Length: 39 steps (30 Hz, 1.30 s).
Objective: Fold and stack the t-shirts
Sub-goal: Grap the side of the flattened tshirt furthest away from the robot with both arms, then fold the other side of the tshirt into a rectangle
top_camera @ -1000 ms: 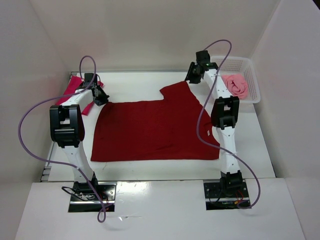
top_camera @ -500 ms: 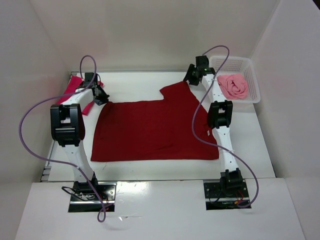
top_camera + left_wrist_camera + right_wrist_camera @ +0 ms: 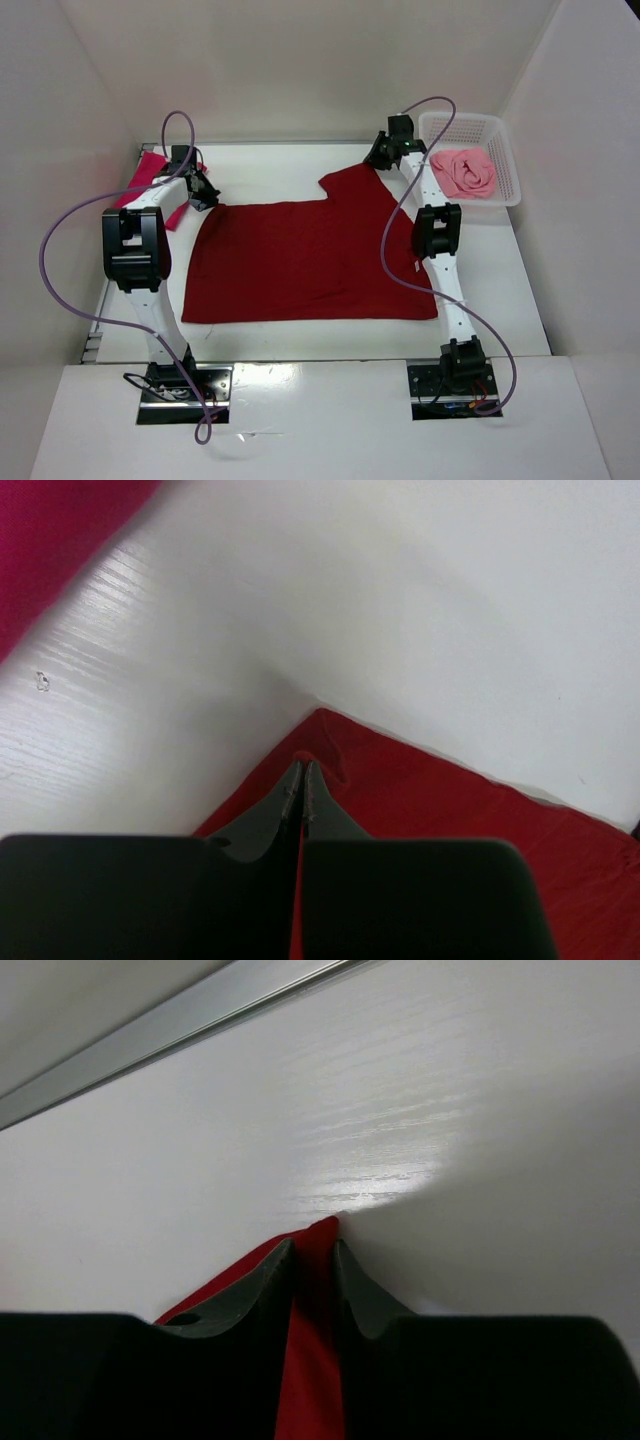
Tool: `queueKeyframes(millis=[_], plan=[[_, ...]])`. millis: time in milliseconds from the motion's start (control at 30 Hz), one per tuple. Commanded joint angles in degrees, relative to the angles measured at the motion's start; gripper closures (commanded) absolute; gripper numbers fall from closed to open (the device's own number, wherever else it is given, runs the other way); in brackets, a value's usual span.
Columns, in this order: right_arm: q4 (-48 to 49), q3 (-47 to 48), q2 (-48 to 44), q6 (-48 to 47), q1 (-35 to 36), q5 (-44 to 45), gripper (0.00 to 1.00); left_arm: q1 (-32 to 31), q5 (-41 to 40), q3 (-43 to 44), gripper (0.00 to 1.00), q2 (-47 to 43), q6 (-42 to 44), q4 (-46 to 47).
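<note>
A dark crimson t-shirt [image 3: 310, 260] lies spread flat in the middle of the table, one sleeve reaching toward the back right. My left gripper [image 3: 205, 197] is shut on its back left corner; in the left wrist view the jaws [image 3: 303, 770] meet with red cloth [image 3: 450, 810] pinched between them. At the sleeve's far tip is my right gripper [image 3: 378, 158]; its jaws [image 3: 315, 1245] stand a little apart, astride a ridge of the red cloth [image 3: 312, 1380]. A bright magenta t-shirt [image 3: 148, 172] lies at the far left. A light pink t-shirt [image 3: 470, 172] sits crumpled in the basket.
The white mesh basket [image 3: 505, 150] stands at the back right corner, just right of my right arm. White walls close in the table on three sides, and a metal strip [image 3: 180, 1030] runs along the back edge near the right gripper.
My right arm has come down onto the sleeve tip, and its jaws have narrowed round the cloth. The left arm and the crimson shirt have hardly moved.
</note>
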Motion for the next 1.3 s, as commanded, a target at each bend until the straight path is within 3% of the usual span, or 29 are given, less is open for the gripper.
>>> queueKeyframes(millis=[0,233,333,433,467,567,667,867,1267], plan=[[0.93,3.04,1.72,1.21,0.76,0.0,0.73,-0.23,-0.87,2.17,1.0,0.69,0.18,0.41],[-0.64,5.59,-1.95,0.17,0.76,0.61,0.99,-0.23,-0.87,1.65,1.0,0.16,0.18,0.41],[-5.2,5.59,-6.7,-3.16,0.76,0.09,1.0,-0.23,-1.39,1.12,1.0,-1.85,0.87,0.41],[-10.14,0.43,-17.65,-5.82,-0.99,-2.1,1.0,-0.23,-1.4,0.42,1.0,-4.49,1.49,0.41],[-10.14,-2.55,-20.31,-6.51,-1.61,-3.33,1.0,0.38,-1.4,-0.37,1.0,-5.02,2.02,0.41],[-2.54,-27.09,-31.01,-6.52,-3.98,-7.55,1.0,0.38,-0.17,-2.13,1.0,-7.04,2.02,1.03],[1.8,-40.33,-36.75,-5.73,-4.69,-9.57,1.0,0.38,0.44,-3.36,1.0,-8.36,2.02,1.03],[5.93,-57.03,-45.9,-5.73,-4.69,-8.35,1.0,2.14,3.69,-8.27,1.0,-12.05,2.02,0.41],[11.04,-95.38,-77.63,-2.21,-4.17,-2.13,1.0,8.37,12.22,-22.59,1.0,-26.28,2.02,-3.19]])
